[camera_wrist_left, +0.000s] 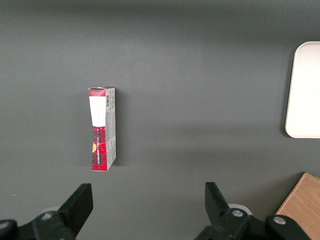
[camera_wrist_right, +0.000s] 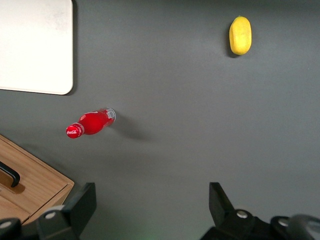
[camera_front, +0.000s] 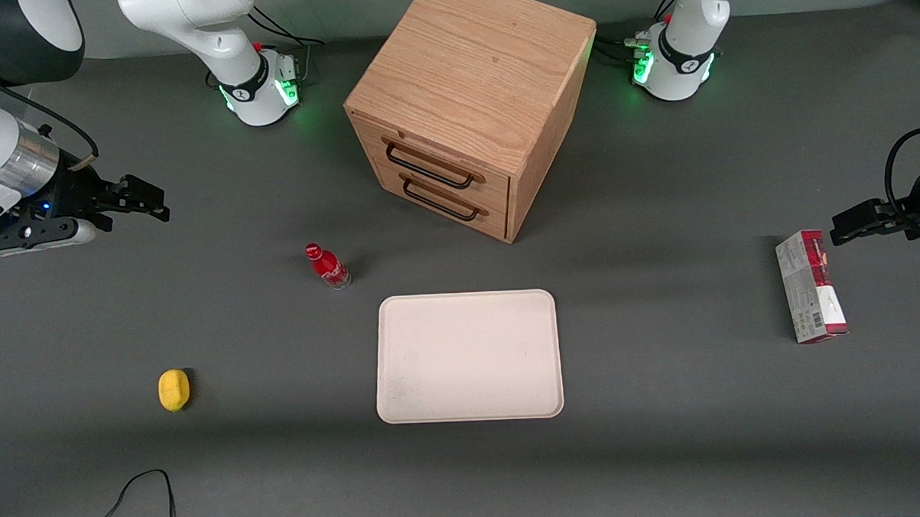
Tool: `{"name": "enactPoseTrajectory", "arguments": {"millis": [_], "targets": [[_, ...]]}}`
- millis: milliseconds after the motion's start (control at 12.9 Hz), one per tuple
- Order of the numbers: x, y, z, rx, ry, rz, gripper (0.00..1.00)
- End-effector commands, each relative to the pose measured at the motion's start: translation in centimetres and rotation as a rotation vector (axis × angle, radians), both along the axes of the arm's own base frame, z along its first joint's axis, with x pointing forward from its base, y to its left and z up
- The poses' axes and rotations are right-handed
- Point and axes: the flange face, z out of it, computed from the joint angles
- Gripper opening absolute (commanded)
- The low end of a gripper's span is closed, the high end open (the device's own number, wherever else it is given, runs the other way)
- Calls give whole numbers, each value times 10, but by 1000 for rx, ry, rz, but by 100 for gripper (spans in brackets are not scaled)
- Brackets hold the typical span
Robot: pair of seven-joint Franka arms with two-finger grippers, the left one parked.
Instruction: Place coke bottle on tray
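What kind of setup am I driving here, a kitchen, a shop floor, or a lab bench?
Most likely a lab test bench: a grey mat-covered table with staged props, namely a coke bottle, tray, lemon and small wooden drawer cabinet. The gripper hovers open at the working arm's end.

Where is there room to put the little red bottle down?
The tray is completely bare. Open table also lies between the tray and the carton, and between the lemon and the coke bottle. It is tightest between tray and drawer cabinet. The open gripper hangs at the working arm's end.
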Motion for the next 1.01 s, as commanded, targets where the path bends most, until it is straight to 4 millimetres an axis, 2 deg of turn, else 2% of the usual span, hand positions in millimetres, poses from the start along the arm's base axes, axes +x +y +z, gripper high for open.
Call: {"name": "enactPoseTrajectory", "arguments": {"millis": [0, 310, 930], "targets": [[3, 1, 4, 11, 19, 13, 100], [10, 0, 4, 9, 34, 15, 100], [12, 2, 5, 8, 45, 11, 100]]}}
